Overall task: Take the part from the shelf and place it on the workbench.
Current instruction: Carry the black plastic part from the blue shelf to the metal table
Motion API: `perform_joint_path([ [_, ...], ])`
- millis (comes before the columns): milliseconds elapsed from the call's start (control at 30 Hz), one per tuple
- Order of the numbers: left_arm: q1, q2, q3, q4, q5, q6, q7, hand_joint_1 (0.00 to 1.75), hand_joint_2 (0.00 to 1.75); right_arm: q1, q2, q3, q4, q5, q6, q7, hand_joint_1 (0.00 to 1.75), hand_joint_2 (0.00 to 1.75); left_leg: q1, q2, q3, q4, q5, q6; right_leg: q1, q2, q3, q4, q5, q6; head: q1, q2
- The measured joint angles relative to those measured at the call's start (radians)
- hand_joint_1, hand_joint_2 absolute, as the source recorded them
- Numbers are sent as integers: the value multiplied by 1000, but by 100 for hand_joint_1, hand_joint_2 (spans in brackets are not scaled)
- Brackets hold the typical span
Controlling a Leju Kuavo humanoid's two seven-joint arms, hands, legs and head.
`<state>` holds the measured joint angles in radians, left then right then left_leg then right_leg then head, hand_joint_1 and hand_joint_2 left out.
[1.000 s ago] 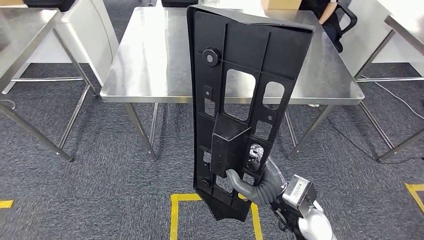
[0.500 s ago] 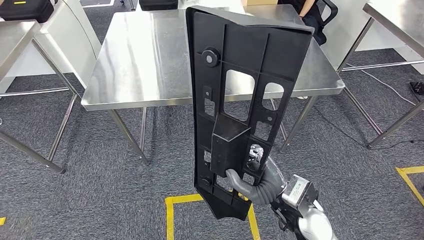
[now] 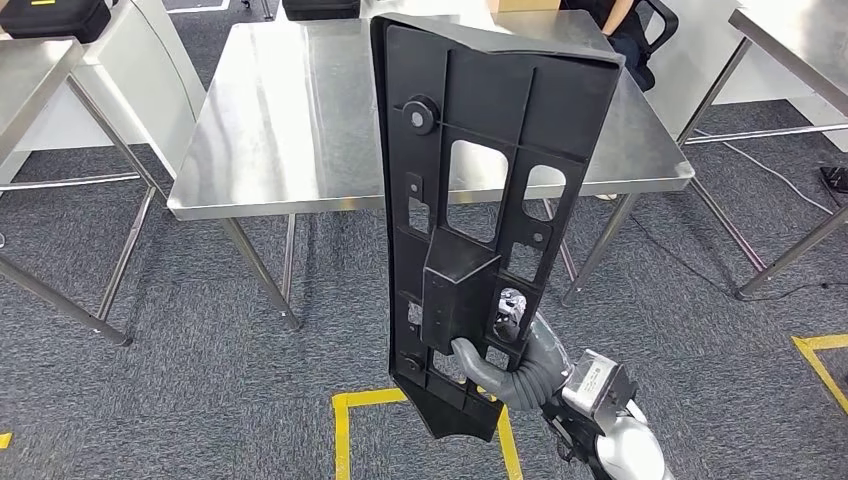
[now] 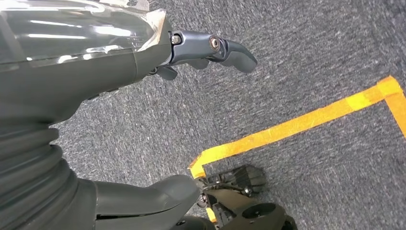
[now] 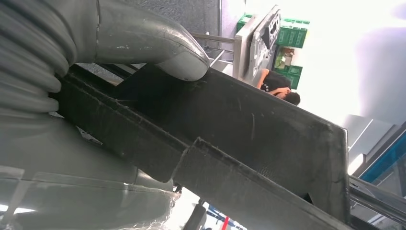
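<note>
Gripping the upright black part [image 3: 480, 215] near its lower end, the right hand [image 3: 515, 365] should carry it level toward the steel desk [image 3: 290, 130] at 12 o'clock, avoiding the near edge.

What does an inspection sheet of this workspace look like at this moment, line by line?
Surface: steel workbench stands ahead of the robot, its visible top bare and shiny.
Job's things: long black plastic part held upright, off the workbench, not yet placed.
Clutter: black case on the neighbouring table at far left; another dark case at the workbench's far edge.
Hands: right hand grips the part near its lower end; left hand hangs over the carpet and holds nothing.
Cables: thin cable on the carpet at right.
Surroundings: grey carpet with yellow tape; a seated person behind the workbench.
</note>
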<state>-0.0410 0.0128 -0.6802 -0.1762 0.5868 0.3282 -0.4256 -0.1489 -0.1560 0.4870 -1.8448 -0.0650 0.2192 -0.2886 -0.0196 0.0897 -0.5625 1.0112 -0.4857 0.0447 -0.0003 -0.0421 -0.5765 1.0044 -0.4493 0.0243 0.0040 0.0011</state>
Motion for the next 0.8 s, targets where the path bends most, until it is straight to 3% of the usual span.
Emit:
perform_joint_path([
  [167,2,10,0,0,-1,-7,10,0,175,0,1,1,0,7,-1,4,175,175,-5,-5,-3,-3,-9,15,-6,-4,4,6,5,13,0,0],
  [267,3,8,0,0,1,8,10,0,175,0,0,1,0,9,-2,4,175,175,4,-15,16,-13,-18,31,-8,5,-12,50,-5,25,3,0],
  [367,2,3,0,0,2,10,12,0,175,2,-1,1,1,9,-2,4,175,175,11,-22,34,-14,-25,34,-12,30,-101,210,-66,22,8,0],
  [433,5,2,0,0,3,1,13,0,175,5,-3,2,1,9,-2,4,175,175,13,-27,45,-13,-33,27,-14,34,-158,289,-83,27,8,0],
  [467,7,2,0,0,3,-2,14,0,175,5,-4,2,1,9,-2,4,175,175,16,-29,55,-13,-40,22,-16,34,-160,275,-69,34,8,0],
  [500,8,2,0,0,3,-5,14,0,175,6,-4,3,1,9,-2,4,175,175,20,-30,66,-13,-48,16,-17,33,-145,226,-43,43,8,0],
  [567,10,6,0,0,4,-9,12,0,175,5,-4,4,2,9,-2,4,175,175,26,-30,94,-12,-70,2,-19,22,-96,91,19,57,8,0],
  [633,9,10,0,1,6,-13,9,0,175,3,-4,6,3,9,-2,5,175,175,26,-26,114,-15,-88,-15,-12,13,-69,27,37,39,8,0],
  [700,7,12,0,1,7,-16,8,0,175,0,-3,7,4,9,-2,6,175,175,27,-23,119,-3,-85,-30,-8,23,-55,25,22,7,6,0],
  [733,5,13,0,0,7,-17,8,0,175,0,-2,7,3,9,-2,6,175,175,28,-26,107,24,-73,-36,-11,30,-47,23,18,-3,5,0],
  [800,2,13,0,0,7,-19,8,0,175,-4,-1,8,2,9,-3,6,175,175,33,-50,36,138,-38,-43,-17,38,-22,16,4,-20,2,0],
])
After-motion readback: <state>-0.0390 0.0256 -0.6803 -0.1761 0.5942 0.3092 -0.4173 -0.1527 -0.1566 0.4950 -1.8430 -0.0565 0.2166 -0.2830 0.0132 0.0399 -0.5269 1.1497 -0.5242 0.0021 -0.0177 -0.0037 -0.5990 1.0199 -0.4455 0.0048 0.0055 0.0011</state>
